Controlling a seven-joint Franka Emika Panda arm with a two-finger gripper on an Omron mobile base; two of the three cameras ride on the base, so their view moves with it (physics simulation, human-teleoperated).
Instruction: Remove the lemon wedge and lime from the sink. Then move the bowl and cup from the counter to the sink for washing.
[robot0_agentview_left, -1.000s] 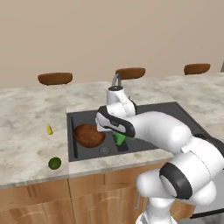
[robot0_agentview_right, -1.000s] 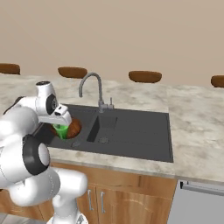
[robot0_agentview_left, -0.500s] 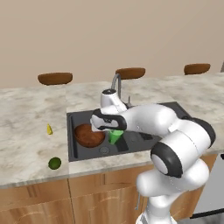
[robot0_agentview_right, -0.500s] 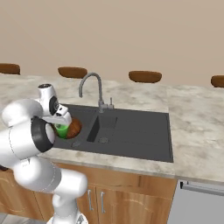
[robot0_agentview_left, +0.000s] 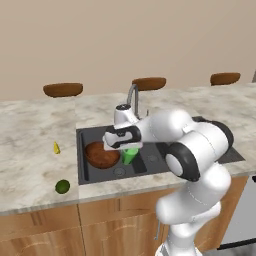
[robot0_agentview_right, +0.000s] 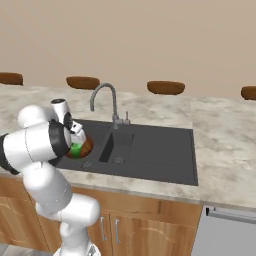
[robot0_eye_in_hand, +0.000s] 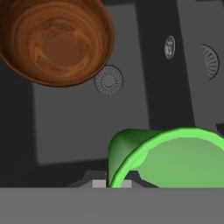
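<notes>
Gripper (robot0_agentview_left: 128, 148) positioned over the left basin of the sink (robot0_agentview_left: 210, 152), jaws pressed together on the rim of the cup (robot0_agentview_left: 131, 155), as confirmed in the hand view, where the bright green cup (robot0_eye_in_hand: 170, 155) sits directly at the fingertips with its open mouth facing the camera. Cup held tilted, hanging inside the basin just beside the bowl (robot0_agentview_left: 102, 154); contact between cup and bowl cannot be determined. Bowl resting in the left basin, upright, wood-grain interior visible in the hand view (robot0_eye_in_hand: 54, 40), close to the round drain (robot0_eye_in_hand: 109, 80). In the right base view, cup (robot0_agentview_right: 76, 149) and bowl (robot0_agentview_right: 85, 147) partly hidden behind the arm, gripper (robot0_agentview_right: 77, 137) just above them, sink (robot0_agentview_right: 155, 155) extending to the right with the right basin bare. Faucet (robot0_agentview_left: 132, 96) standing at the rear edge of the sink, spout curved over the basin. Lemon wedge (robot0_agentview_left: 56, 147) lying on the counter (robot0_agentview_left: 35, 130) left of the sink, well apart from the basin. Lime (robot0_agentview_left: 62, 186) also on the counter, nearer the front edge, in front of the lemon wedge. Three stool tops (robot0_agentview_left: 63, 89) visible behind the counter.
</notes>
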